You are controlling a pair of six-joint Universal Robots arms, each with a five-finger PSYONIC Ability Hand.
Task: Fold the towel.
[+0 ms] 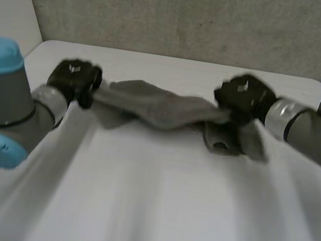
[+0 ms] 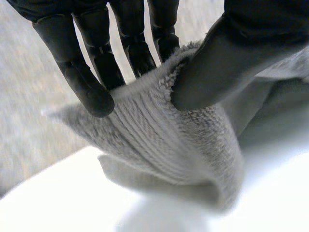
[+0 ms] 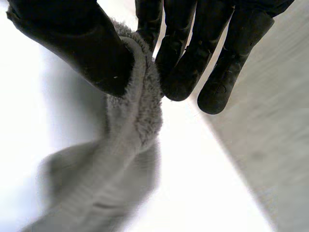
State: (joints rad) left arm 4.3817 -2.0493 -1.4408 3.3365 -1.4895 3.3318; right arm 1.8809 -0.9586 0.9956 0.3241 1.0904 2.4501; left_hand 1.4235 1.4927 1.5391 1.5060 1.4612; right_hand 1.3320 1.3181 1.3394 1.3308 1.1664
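Observation:
A grey towel hangs stretched between my two hands above the white table, sagging in the middle. My left hand holds its left end; in the left wrist view the thumb and fingers pinch a bunched edge of the towel. My right hand holds the right end, where a loose fold droops below it. In the right wrist view the thumb and fingers pinch the towel, which trails away below the hand.
A speckled grey wall stands behind the table's far edge. The table's left corner lies just beyond my left hand. Both grey arms reach in from the near sides.

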